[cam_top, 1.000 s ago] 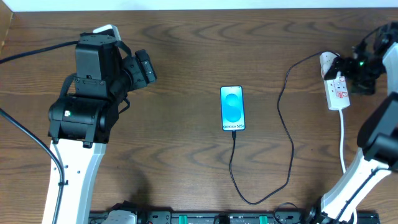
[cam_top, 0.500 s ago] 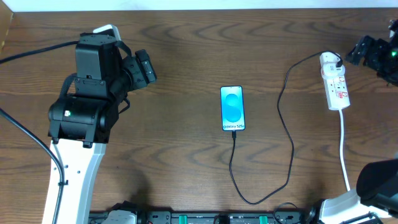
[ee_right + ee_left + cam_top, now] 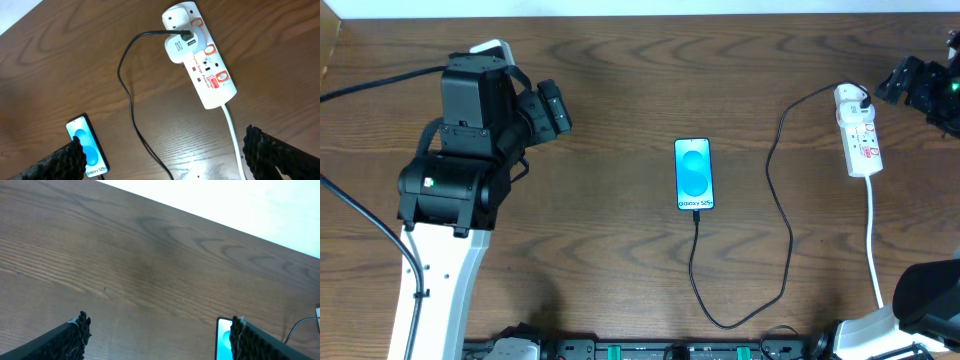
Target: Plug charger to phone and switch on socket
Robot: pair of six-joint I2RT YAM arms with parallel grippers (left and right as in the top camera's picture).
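The phone (image 3: 694, 174) lies flat mid-table, blue screen lit, with the charger cable (image 3: 784, 215) plugged into its near end. The black cable loops toward me and runs up to a white adapter in the socket (image 3: 860, 135), a white power strip at the right. In the right wrist view I see the socket (image 3: 207, 70), the cable (image 3: 131, 107) and the phone (image 3: 86, 146). My right gripper (image 3: 162, 150) is open and empty, raised off to the right of the socket. My left gripper (image 3: 160, 330) is open and empty at the far left; the phone's corner (image 3: 224, 339) shows by its right finger.
The socket's white cord (image 3: 872, 235) runs down the right side toward the table's front edge. A white surface borders the table's far edge (image 3: 640, 8). My left arm (image 3: 460, 150) stands over the left part of the table.
My right gripper drew back from the socket, moving up and to the right, between one second and half a second ago. It has held still since. The left arm has not moved.
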